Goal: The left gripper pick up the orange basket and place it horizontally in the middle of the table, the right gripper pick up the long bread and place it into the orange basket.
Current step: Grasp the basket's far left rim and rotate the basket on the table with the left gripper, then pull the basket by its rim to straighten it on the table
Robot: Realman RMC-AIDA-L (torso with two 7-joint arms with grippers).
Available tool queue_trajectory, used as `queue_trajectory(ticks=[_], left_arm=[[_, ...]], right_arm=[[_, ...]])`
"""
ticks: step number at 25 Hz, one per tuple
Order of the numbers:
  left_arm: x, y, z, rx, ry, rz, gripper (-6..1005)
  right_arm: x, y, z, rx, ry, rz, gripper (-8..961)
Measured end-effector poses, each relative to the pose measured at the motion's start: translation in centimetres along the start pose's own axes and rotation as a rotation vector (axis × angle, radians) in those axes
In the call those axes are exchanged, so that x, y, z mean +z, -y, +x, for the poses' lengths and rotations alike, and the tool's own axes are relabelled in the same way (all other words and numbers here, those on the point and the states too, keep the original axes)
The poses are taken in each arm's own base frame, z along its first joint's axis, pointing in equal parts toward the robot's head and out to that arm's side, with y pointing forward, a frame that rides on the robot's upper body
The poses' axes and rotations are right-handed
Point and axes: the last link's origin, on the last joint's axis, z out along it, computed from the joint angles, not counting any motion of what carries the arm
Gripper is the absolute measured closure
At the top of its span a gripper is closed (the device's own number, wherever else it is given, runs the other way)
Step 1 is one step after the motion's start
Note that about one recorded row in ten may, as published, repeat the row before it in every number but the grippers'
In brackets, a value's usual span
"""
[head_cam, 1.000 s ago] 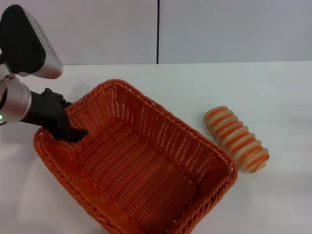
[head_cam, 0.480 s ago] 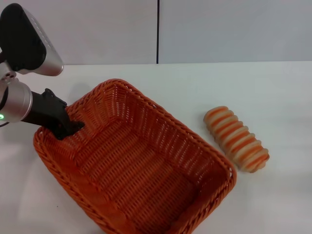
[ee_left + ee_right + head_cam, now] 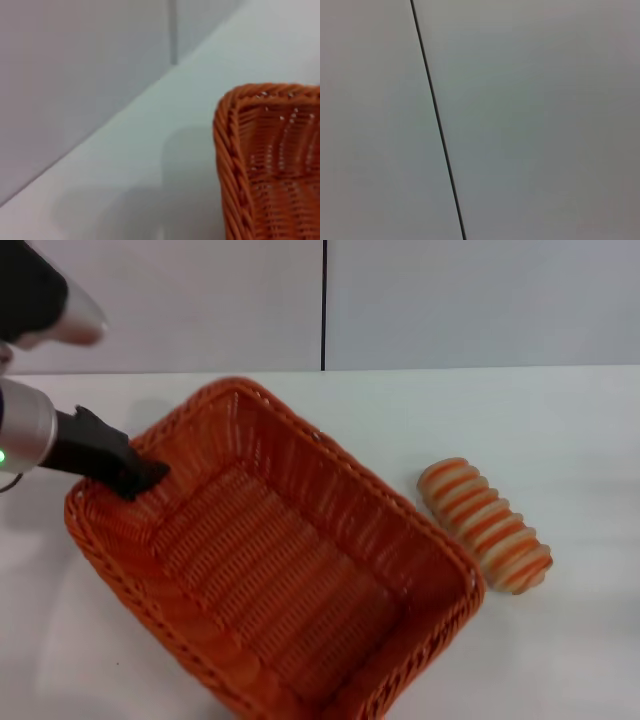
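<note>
A white table fills the head view and runs back to a pale grey wall split by one thin dark vertical seam. The basket sits slantwise on the left half of the table, one corner pointing toward the wall and its near end cut off by the frame's lower edge. The left gripper reaches in from the left, its black tip at the basket's left rim near the far corner; the fingers grip the rim. The bread lies on the table to the right of the basket, near it but not touching, also at a slant. The left wrist view shows only a braided corner of the basket, bare table beside it with a soft shadow, and the wall behind. The right wrist view shows nothing but the wall and its seam; the right gripper appears in no view.
</note>
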Motion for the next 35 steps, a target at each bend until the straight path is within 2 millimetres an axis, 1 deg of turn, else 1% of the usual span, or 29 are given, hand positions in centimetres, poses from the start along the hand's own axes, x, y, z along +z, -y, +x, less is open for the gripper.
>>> queue_trajectory(ticks=[3,4,7,8,11,12,13,17,18,20,21,23,25,30,35], left_arm=[[-0.8,0.2,-0.1,-0.117,-0.015,0.017,804],[-0.8,0.2,-0.1,-0.117,-0.015,0.017,805],[-1.3,0.3,-0.7,-0.202,-0.028,0.047,816],[-1.8,0.5,-1.1,-0.265,-0.039,0.081,824],[-2.0,0.7,-1.4,-0.290,-0.040,0.100,826],[-2.3,0.9,-1.6,-0.309,-0.042,0.122,826],[-3.2,1.3,-2.6,-0.379,-0.056,0.182,826],[-3.8,1.5,-3.4,-0.440,-0.072,0.220,830],[-3.9,1.0,-4.7,-0.476,-0.068,0.227,831],[-3.8,0.7,-4.9,-0.476,-0.064,0.222,832],[-3.6,0.1,-5.3,-0.479,-0.060,0.207,833],[-3.4,-0.4,-5.8,-0.500,-0.067,0.182,835],[-3.4,-0.5,-5.9,-0.509,-0.072,0.174,837],[-3.3,-1.0,-7.3,-0.560,-0.098,0.162,841],[-2.8,-1.8,-8.1,-0.568,-0.094,0.154,845]], right_arm=[[0.0,0.0,-0.1,-0.001,0.002,-0.001,366],[0.0,0.0,-0.1,-0.001,0.002,-0.001,366],[0.1,0.1,-0.1,-0.004,0.004,-0.002,366],[0.3,0.1,-0.2,-0.006,0.007,-0.004,366],[0.4,0.1,-0.3,-0.008,0.010,-0.007,366],[0.5,0.0,-0.3,-0.009,0.012,-0.009,366],[0.7,-0.1,-0.3,-0.009,0.014,-0.012,366],[0.9,-0.2,-0.5,-0.012,0.019,-0.017,366],[1.1,-0.2,-0.5,-0.014,0.021,-0.021,366],[1.1,-0.2,-0.5,-0.014,0.021,-0.022,366],[1.1,-0.2,-0.5,-0.014,0.021,-0.022,366],[1.1,-0.3,-0.5,-0.014,0.021,-0.023,366],[1.2,-0.3,-0.5,-0.014,0.021,-0.025,366],[1.3,-0.8,-0.4,-0.016,0.014,-0.052,366],[1.5,-1.2,-0.4,-0.017,0.012,-0.071,366]])
